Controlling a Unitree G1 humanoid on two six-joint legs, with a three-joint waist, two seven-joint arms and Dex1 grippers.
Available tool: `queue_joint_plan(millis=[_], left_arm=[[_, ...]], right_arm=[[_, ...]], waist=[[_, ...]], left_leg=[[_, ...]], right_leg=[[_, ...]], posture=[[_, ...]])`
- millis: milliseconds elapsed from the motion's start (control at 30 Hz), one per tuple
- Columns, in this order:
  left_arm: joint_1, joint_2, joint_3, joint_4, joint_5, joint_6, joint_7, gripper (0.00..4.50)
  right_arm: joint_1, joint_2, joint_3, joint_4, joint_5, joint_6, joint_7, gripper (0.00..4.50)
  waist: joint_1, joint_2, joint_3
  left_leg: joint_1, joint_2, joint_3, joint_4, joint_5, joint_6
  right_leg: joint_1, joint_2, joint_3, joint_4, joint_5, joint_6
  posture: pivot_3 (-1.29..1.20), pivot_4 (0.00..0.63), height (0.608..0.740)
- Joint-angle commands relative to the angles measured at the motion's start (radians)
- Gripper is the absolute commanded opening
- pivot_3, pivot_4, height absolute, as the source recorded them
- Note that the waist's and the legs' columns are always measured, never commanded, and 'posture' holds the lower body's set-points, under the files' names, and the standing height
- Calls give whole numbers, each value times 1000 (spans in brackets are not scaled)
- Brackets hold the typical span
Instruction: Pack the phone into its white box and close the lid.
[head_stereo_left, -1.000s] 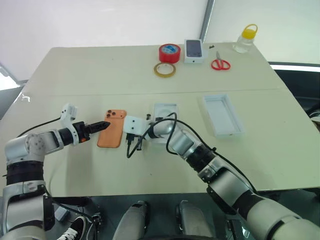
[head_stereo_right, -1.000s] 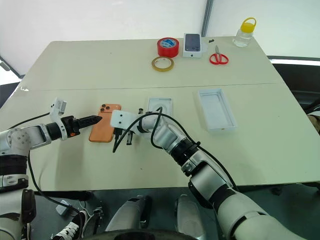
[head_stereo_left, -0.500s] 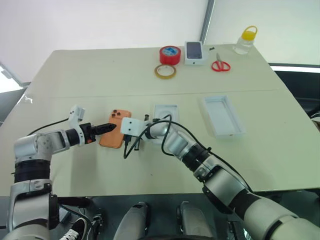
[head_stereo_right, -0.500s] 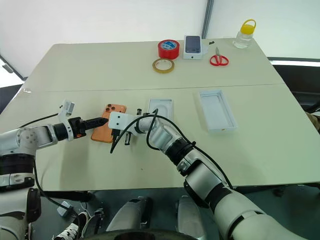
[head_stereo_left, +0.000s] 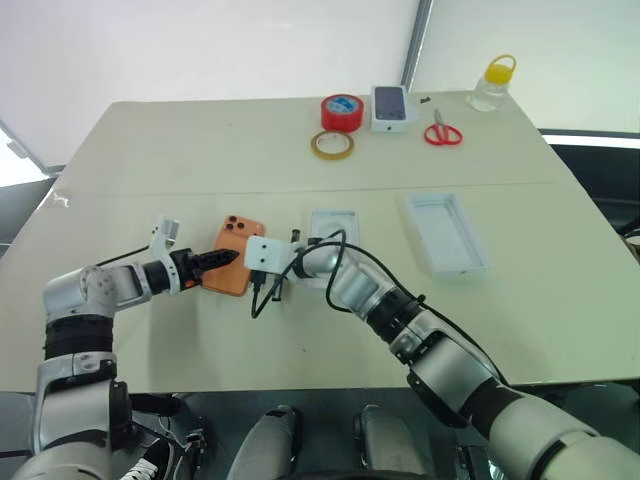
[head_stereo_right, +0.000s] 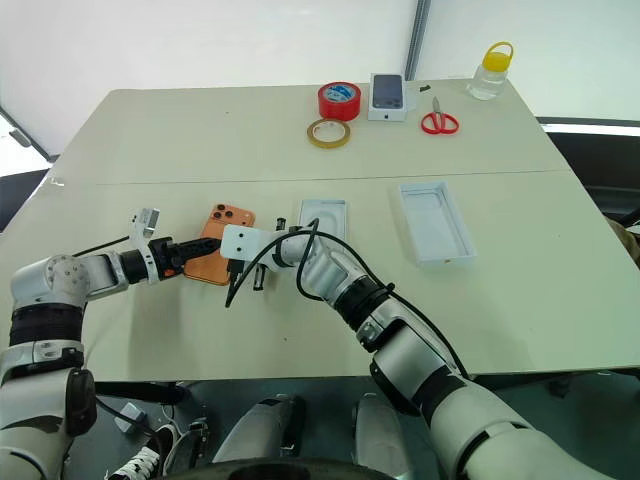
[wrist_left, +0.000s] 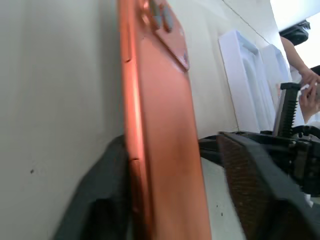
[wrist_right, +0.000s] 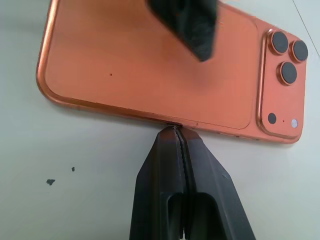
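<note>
The orange phone (head_stereo_left: 236, 246) lies back up on the table, its lens cluster at the far corner. My left gripper (head_stereo_left: 228, 258) comes in from the left, open, and straddles the phone's (wrist_left: 165, 150) long edge. One finger (wrist_left: 100, 205) is beneath the phone and the other finger (wrist_left: 250, 175) is above its back, with a slim gap. My right gripper (wrist_right: 175, 127) is shut, its tip pressed against the phone's (wrist_right: 150, 70) opposite long edge. The white box (head_stereo_left: 332, 228) lies just right of the phone, partly hidden by my right arm. The lid (head_stereo_left: 447, 232) rests further right, inside up.
Along the far table edge stand a red tape roll (head_stereo_left: 341, 110), a yellowish tape ring (head_stereo_left: 330, 144), a small white box picturing a phone (head_stereo_left: 391, 105), red scissors (head_stereo_left: 441, 132) and a yellow-capped bottle (head_stereo_left: 493, 82). A black cable (head_stereo_left: 345, 262) loops over my right forearm.
My left gripper has slid right onto the phone's edge and its jaws have narrowed around it. The right gripper has stayed shut against the phone's other edge.
</note>
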Motion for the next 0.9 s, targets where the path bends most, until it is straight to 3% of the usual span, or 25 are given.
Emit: queue_joint_plan(millis=[33, 300, 433, 733, 900], left_arm=[[33, -15, -42, 2, -1, 48, -15, 1785], [29, -17, -30, 13, 1, 63, -16, 1785], [27, -20, -30, 14, -1, 71, -15, 460], [34, -25, 4, 7, -37, 119, -10, 460], [34, -63, 150, -31, -120, 94, 13, 460]], right_arm=[[10, -10, -5, -26, -15, 12, 1, 0], [14, -18, 0, -35, -22, 8, -5, 0], [24, -22, 1, -49, -26, 9, -4, 0], [35, -27, -19, -91, -17, -11, -7, 0], [64, 9, -176, -214, 179, 6, 48, 0]], waist=[[0, 0, 0], [-3, 0, 0], [-2, -1, -1], [-6, -1, -1], [-7, -2, 1]], left_leg=[[0, 0, 0, 0, 0, 0], [0, 0, 0, -1, 0, 0], [0, 0, 0, -1, 0, 0], [6, 1, 0, -6, -1, 1], [5, 1, 0, -6, -1, 1]], right_leg=[[0, 0, 0, 0, 0, 0], [0, 0, 0, 0, 0, 0], [0, 0, 0, 0, 0, 0], [3, 0, 0, -2, 0, 0], [2, 0, 0, -2, 0, 0]], posture=[[0, 150, 740], [0, 150, 740], [0, 150, 740], [0, 150, 740], [0, 150, 740]])
